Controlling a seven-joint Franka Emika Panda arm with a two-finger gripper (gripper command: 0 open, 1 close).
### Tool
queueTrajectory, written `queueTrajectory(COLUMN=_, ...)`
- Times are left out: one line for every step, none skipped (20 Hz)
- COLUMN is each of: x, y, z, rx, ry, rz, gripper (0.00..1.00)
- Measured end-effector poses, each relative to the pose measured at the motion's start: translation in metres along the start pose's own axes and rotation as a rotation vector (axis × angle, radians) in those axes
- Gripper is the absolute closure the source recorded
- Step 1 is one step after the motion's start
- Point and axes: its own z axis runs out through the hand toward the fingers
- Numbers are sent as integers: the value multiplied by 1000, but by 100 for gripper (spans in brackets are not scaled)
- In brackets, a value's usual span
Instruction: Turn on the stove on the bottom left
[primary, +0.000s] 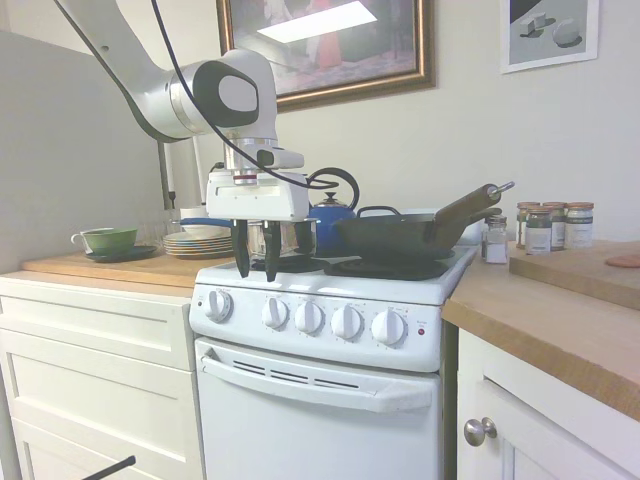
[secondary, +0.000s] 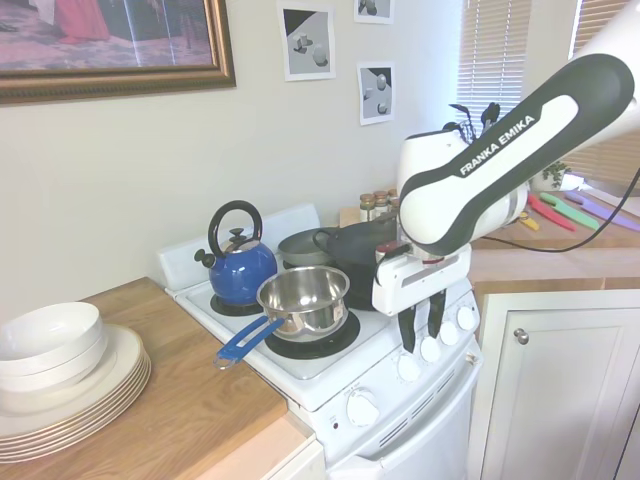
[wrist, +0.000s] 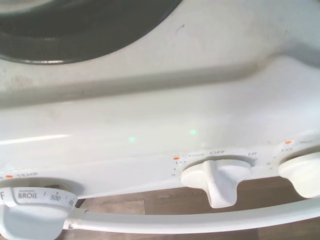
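White arm (secondary: 500, 150) with dark grey joint panels, "FRANKA EMIKA" lettering, black cable (primary: 190, 95), black fingers (primary: 241, 258).

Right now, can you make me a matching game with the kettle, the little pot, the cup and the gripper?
Things:
1. kettle
2. steel pot
3. cup
4. gripper

Descriptions:
A. green, on a saucer on the wooden counter
B. blue, on a back burner
C. empty, fingers pointing down above the stove knobs
D. shiny, with a blue handle, on a front burner

Pairs: 1-B, 2-D, 3-A, 4-C
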Motion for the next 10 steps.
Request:
queueTrajectory(x=0, y=0, z=1, rx=0, ry=0, rz=0, gripper=100)
queueTrajectory(x=0, y=0, z=1, rx=0, ry=0, rz=0, gripper=100)
queueTrajectory(x=0, y=0, z=2, rx=1, ry=2, rz=-1, gripper=100)
queueTrajectory(x=0, y=1, z=2, rx=2, ry=4, rz=-1, gripper=100)
queueTrajectory(x=0, y=1, z=3, rx=3, ry=6, rz=-2, gripper=100)
queueTrajectory(x=0, y=1, z=3, rx=2, ry=7, rz=-2, gripper=100)
queueTrajectory(x=1, y=1, z=4, rx=2, ry=6, rz=-1, gripper=100)
queueTrajectory(x=1, y=1, z=5, rx=1, ry=6, rz=-1, gripper=100)
queueTrajectory(x=1, y=2, z=6, rx=0, ry=6, rz=0, gripper=100)
queueTrajectory(x=2, y=2, z=7, rx=-1, ry=5, rz=1, gripper=100)
